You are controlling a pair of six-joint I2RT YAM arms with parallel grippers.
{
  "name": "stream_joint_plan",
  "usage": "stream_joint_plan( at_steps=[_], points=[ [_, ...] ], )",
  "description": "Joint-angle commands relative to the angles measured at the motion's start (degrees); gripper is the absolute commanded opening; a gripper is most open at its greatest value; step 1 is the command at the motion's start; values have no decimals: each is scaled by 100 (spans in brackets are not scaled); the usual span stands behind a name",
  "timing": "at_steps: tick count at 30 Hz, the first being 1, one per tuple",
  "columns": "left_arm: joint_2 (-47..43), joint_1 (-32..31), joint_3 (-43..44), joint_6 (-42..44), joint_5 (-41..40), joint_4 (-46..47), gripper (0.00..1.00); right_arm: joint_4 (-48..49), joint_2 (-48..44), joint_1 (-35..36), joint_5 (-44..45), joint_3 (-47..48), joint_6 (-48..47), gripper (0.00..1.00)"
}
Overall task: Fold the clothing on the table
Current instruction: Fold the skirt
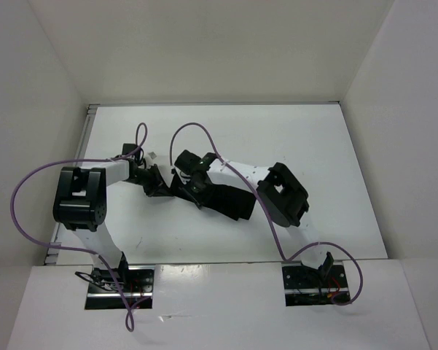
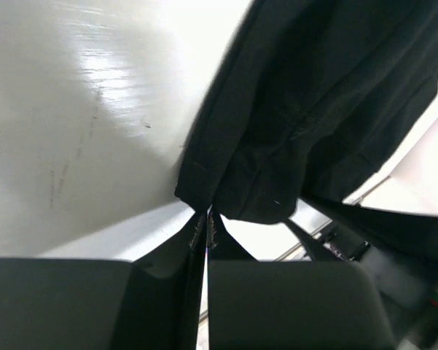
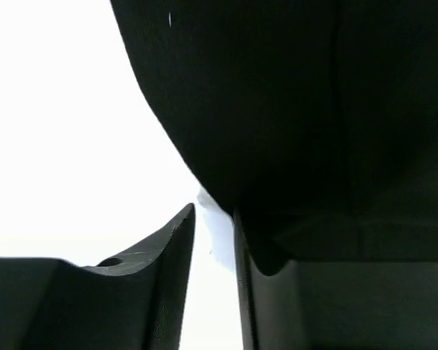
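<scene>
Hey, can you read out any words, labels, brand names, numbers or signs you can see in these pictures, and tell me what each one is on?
No readable text in any view.
The clothing: plain black, no print or label showing.
The table: white, unmarked.
A small white piece by the left arm's wrist: too small to tell whether it carries any writing.

From high above the near edge we look down on the whole table (image 1: 299,138). Our two wrist cameras sit very close to the clothing (image 2: 313,109) (black fabric fills much of each frame), with white table behind; all three views share that clothing.
</scene>
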Motion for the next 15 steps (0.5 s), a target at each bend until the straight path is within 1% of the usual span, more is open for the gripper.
stream_joint_plan(
  at_steps=[1, 3, 4, 5, 6, 7, 9, 10, 12, 13, 15],
  points=[
    [-417, -12, 398, 115, 318, -195, 7, -229, -453, 75, -247, -118, -24, 35],
    [-654, -12, 626, 168, 388, -283, 10, -290, -841, -30, -396, -276, 81, 37],
    [-733, -12, 906, 168, 476, -336, 11, -291, -1034, -196, -397, -277, 151, 37],
    [-873, -12, 1048, 168, 555, -337, 14, -291, -1410, -311, -553, -451, 309, 39],
    [-874, -12, 1197, 168, 652, -337, 15, -291, -1588, -442, -607, -539, 406, 41],
    [-874, -12, 1347, 168, 905, -258, 17, -239, -1764, -731, -608, -653, 511, 41],
    [-874, -12, 1734, -7, 1074, -5, 18, -125, -2230, -1048, -739, -1092, 784, 42],
    [-691, -82, 1831, -129, 1074, 93, 18, -2, -2483, -1372, -739, -1416, 889, 42],
    [-454, -83, 2111, -183, 1127, 286, 18, 122, -2705, -1743, -739, -1734, 1214, 42],
    [-209, -135, 2200, -253, 1127, 287, 18, 122, -2793, -2101, -670, -1857, 1294, 42],
    [4, -135, 2358, -306, 908, 287, 15, 175, -3021, -2428, -555, -2113, 1496, 42]
  ],
)
